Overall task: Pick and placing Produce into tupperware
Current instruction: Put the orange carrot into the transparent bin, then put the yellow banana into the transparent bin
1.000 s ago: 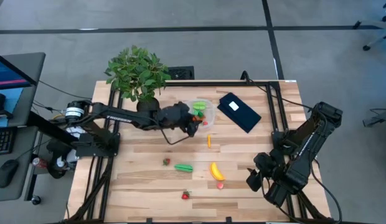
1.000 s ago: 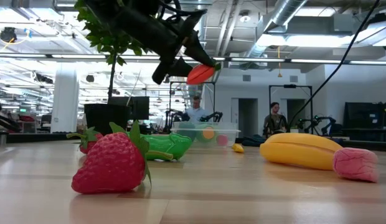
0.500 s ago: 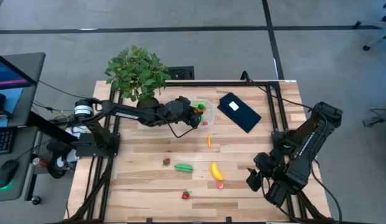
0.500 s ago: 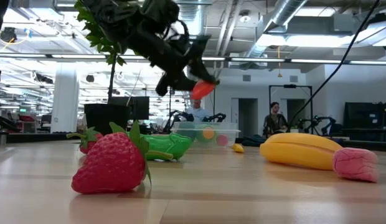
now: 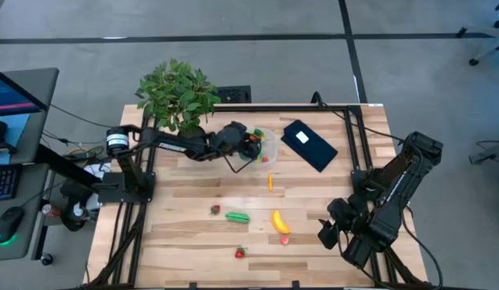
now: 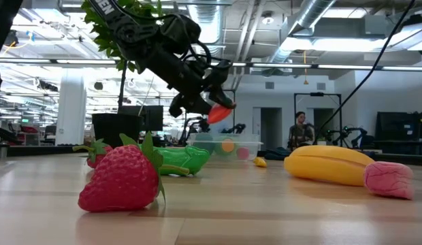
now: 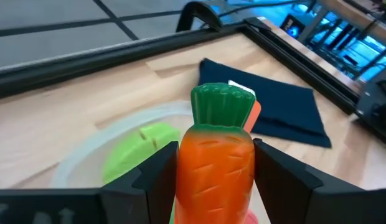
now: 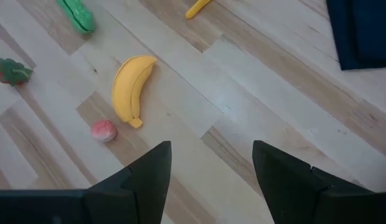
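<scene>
The left gripper is clamping a glossy orange plastic toy carrot with a moulded green top across its thick middle and holding it above the small round clear plastic tupperware, where a pale green piece is lying; the carrot is looking light, stiff and slick, so the broad mid-body is probably the safest place to pinch. In the high view the container is sitting at about twelve o'clock on the pale wooden slat table, with the flat dark rectangular pad with a white label at one o'clock. The right gripper is waiting at four o'clock with its fingers apart and empty to the right of a yellow toy banana, and the room behind is showing grey floor.
</scene>
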Robot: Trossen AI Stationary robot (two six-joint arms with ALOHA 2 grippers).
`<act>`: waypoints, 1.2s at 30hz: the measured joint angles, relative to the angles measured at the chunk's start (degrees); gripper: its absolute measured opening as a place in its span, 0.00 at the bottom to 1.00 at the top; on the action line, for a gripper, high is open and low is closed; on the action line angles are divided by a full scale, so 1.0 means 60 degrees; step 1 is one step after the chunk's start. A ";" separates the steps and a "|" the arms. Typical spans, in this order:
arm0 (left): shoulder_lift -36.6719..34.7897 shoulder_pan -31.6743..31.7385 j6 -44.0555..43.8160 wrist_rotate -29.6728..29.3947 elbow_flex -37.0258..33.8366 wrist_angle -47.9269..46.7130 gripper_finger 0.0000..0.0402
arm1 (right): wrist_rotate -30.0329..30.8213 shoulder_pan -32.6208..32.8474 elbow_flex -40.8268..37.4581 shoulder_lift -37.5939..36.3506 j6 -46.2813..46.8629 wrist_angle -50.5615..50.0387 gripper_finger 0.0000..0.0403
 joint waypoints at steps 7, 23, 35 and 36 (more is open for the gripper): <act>0.0000 0.0370 -0.0004 -0.0143 0.0000 -0.0656 0.46 | -0.0003 0.0001 0.0000 0.0000 -0.0120 0.0008 0.54; -0.0004 0.0443 -0.0001 -0.0179 0.0000 -0.0820 0.57 | -0.0003 0.0001 0.0000 0.0000 -0.0152 -0.0046 0.54; -0.0489 0.0406 0.0474 0.3272 0.0000 -0.0815 0.60 | 0.0294 0.0000 0.0000 0.0000 -0.0207 -0.0066 0.54; -0.0581 0.0380 0.0624 0.3923 0.0000 -0.0827 0.60 | 0.0409 -0.0018 0.0000 0.0000 -0.0214 -0.0070 0.54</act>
